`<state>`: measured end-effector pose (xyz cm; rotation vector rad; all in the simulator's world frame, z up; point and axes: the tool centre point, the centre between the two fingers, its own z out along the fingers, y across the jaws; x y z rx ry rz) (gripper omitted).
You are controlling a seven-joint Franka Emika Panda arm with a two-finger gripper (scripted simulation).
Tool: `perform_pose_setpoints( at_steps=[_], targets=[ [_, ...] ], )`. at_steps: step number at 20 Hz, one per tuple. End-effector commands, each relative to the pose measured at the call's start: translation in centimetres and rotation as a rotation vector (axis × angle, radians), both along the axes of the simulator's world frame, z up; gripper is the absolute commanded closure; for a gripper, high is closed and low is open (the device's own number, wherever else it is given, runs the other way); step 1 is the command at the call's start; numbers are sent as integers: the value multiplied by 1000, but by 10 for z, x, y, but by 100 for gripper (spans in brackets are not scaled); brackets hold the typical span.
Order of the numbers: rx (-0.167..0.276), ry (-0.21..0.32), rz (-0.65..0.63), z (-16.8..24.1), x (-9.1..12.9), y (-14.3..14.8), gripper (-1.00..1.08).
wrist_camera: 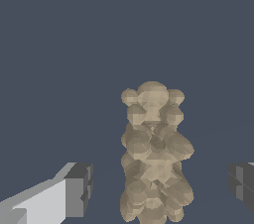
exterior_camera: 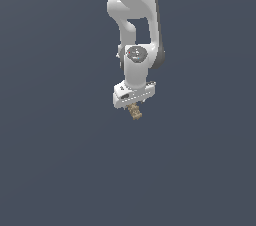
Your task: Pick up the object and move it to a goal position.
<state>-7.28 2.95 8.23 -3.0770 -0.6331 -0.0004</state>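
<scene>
The object (wrist_camera: 155, 153) is a tan-brown, knobbly, elongated lump that fills the middle of the wrist view. It lies between my two dark finger pads (wrist_camera: 78, 188), and a gap shows on either side of it, so nothing grips it. My gripper (wrist_camera: 158, 188) is open around it. In the exterior view the object (exterior_camera: 135, 113) pokes out just below the white gripper (exterior_camera: 133, 107), which points downward at the end of the white arm (exterior_camera: 136, 65). The fingers themselves are mostly hidden there behind the hand.
A plain dark blue-grey surface (exterior_camera: 55, 160) fills the scene in both views, with no other objects, edges or markers in sight.
</scene>
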Motion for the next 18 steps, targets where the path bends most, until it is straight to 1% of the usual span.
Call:
perform_pose_setpoints(
  at_steps=[1, 8, 9, 18],
  targets=[
    [0, 1, 1, -12, -1, 0, -92],
    [0, 0, 2, -27, 0, 0, -92],
    [0, 0, 2, -27, 0, 0, 108],
    [0, 0, 2, -27, 0, 0, 108]
  ],
)
